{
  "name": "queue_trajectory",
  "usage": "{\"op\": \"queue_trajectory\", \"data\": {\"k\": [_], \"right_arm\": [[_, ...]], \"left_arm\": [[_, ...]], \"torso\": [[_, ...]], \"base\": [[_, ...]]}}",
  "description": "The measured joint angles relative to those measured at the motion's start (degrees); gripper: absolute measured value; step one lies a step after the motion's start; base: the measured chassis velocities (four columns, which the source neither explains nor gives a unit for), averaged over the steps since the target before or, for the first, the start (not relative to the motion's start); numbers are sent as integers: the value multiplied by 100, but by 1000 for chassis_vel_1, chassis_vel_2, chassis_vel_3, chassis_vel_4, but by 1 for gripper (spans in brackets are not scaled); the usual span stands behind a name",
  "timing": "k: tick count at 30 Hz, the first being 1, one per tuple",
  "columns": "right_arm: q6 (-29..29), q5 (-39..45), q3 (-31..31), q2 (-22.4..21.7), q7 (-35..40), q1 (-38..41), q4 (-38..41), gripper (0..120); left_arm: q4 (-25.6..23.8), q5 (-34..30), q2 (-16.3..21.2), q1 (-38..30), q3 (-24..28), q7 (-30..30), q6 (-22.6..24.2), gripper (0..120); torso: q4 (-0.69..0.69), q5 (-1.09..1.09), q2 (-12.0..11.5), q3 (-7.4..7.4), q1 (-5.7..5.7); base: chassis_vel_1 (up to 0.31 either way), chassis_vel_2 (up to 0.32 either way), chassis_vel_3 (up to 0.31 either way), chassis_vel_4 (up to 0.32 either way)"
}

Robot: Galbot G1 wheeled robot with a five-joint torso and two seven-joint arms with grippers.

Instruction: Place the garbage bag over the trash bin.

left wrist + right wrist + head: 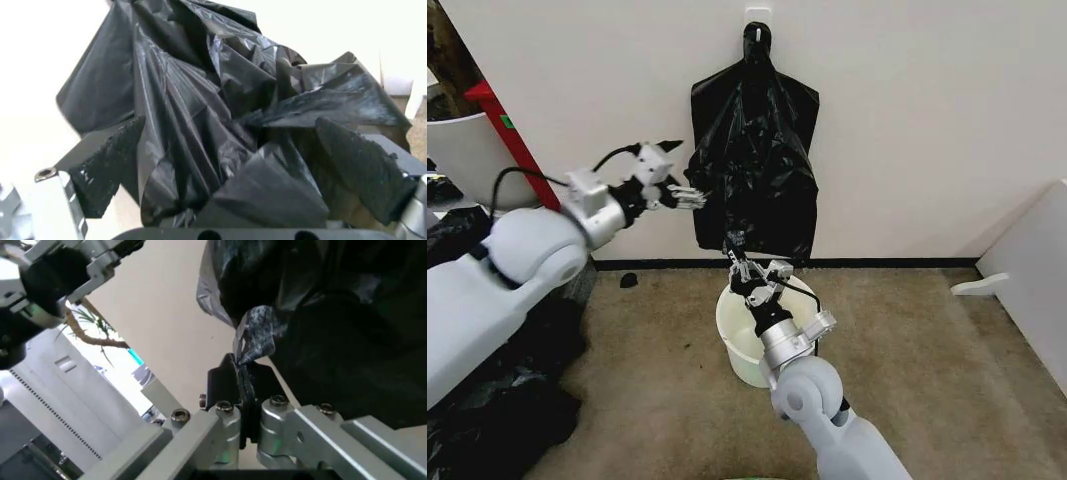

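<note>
Against the white wall the garbage bag (753,165) hangs from a hook above the trash bin (739,342). Right end effector (749,268) pinches its lower corner; left end effector (689,197), jaws apart, approaches its edge. Next: clamp, then spread the mouth.

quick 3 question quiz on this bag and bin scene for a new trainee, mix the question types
1. True or false: the garbage bag hangs from a wall hook.
2. What does the right claw pinch? A) the bag's bottom edge B) the bin's rim C) nothing
3. Fill in: the left claw is open at the bag's ___ edge, robot's side.

Key
1. True.
2. A; its fingers are shut on plastic, just above the trash bin.
3. Left; the bag lies beyond its fingertips.
</note>
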Motion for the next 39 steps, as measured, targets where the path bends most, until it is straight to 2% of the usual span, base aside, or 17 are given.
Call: {"op": "queue_trajectory", "data": {"k": [9, 15, 21, 25, 30, 31, 36, 39], "right_arm": [[26, 0, 171, -25, -27, -67, 25, 0], [41, 3, 254, -53, -47, -115, 68, 0], [56, -1, 290, -48, -64, -167, 102, 0], [66, -17, 298, -58, -75, -211, 119, 0], [70, -33, 301, -76, -80, -260, 137, 0], [70, -33, 301, -76, -80, -260, 137, 0], [72, -36, 302, -75, -80, -258, 156, 0], [72, -38, 308, -78, -80, -261, 174, 0]], "left_arm": [[344, 273, -421, -670, 608, 191, 434, 100], [480, 490, -683, -986, 1085, 247, 988, 100], [511, 658, -774, -1114, 1272, 120, 1375, 100], [542, 692, -823, -1160, 1329, 60, 1465, 100], [580, 680, -864, -1169, 1393, -7, 1474, 84], [580, 680, -864, -1169, 1393, -7, 1474, 84], [648, 616, -899, -1241, 1502, 70, 1440, 61], [682, 593, -931, -1280, 1542, 93, 1434, 54]], "torso": [[-1, -1, 0, 0, 0], [0, -1, 0, 0, 0], [0, -1, 0, 0, 0], [0, -1, 0, 0, 0], [0, -1, 0, 0, 0], [0, -1, 0, 0, 0], [0, -1, 0, 0, 0], [0, -1, 0, 0, 0]], "base": [[0, 0, 0, 0], [0, 0, 0, 0], [0, 0, 0, 0], [0, 0, 0, 0], [0, 0, 0, 0], [0, 0, 0, 0], [0, 0, 0, 0], [0, 0, 0, 0]]}}
